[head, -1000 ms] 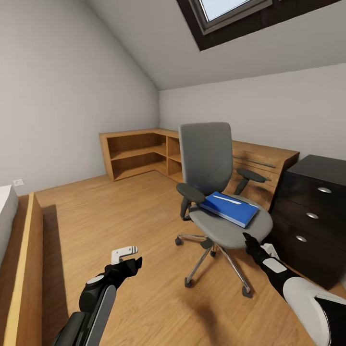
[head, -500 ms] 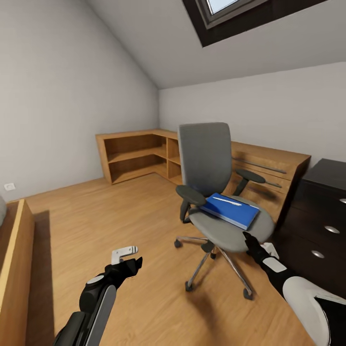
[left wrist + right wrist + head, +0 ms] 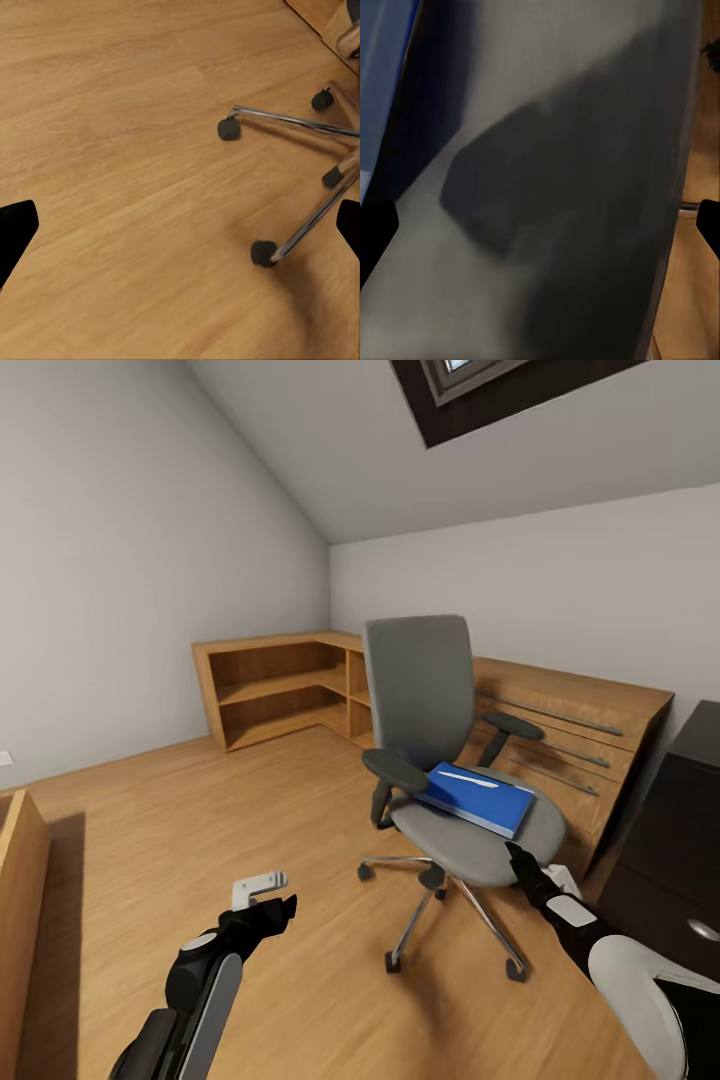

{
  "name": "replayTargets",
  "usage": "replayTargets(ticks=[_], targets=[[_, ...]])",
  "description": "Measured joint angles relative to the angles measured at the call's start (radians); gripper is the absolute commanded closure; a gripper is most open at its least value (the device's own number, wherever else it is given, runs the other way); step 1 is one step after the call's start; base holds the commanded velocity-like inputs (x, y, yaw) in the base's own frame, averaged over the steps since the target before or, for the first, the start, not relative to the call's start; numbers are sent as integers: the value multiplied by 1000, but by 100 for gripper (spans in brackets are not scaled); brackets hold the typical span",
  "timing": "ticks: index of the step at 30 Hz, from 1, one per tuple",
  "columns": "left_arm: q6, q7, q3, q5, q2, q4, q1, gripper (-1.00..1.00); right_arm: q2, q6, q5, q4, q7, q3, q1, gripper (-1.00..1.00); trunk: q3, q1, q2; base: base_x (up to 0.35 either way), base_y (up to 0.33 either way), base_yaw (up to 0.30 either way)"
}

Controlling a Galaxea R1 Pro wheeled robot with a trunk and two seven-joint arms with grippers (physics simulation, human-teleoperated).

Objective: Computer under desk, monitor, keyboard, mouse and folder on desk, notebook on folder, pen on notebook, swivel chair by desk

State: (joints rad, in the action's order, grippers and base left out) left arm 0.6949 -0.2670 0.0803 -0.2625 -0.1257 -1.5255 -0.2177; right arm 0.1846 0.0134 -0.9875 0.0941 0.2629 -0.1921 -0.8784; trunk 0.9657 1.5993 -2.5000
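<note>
We count one swivel chair (image 3: 440, 750), one blue folder (image 3: 475, 798) lying flat on its seat, and one thin pale stick, probably the pen (image 3: 469, 778), lying on top of the folder; we see no readable writing anywhere. The folder's long axis runs from the chair's armrest (image 3: 395, 770) toward the dark cabinet (image 3: 680, 840). Our left gripper (image 3: 268, 900) hangs with its fingers spread and nothing between them. Our right gripper (image 3: 522, 865) sits at the seat's front edge; whether it is closed, we cannot tell.
</note>
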Motion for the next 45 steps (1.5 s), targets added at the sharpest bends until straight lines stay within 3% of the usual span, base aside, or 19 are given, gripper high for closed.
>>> replayTargets(ticks=[7,19,29,45], targets=[[1,0,0,0,0,0,0,-100,0,3,0,-2,-1,-17,0,-100,0,1,0,170,0,99],[0,0,1,0,-3,13,0,-100,0,3,0,-1,-1,-9,0,-100,0,1,0,1,0,169],[0,0,27,0,-2,14,0,-100,0,1,0,-1,1,4,0,-100,0,1,0,-9,0,147],[0,0,28,0,-2,14,0,-100,0,5,0,-20,2,21,0,-100,0,2,0,-304,-22,3]])
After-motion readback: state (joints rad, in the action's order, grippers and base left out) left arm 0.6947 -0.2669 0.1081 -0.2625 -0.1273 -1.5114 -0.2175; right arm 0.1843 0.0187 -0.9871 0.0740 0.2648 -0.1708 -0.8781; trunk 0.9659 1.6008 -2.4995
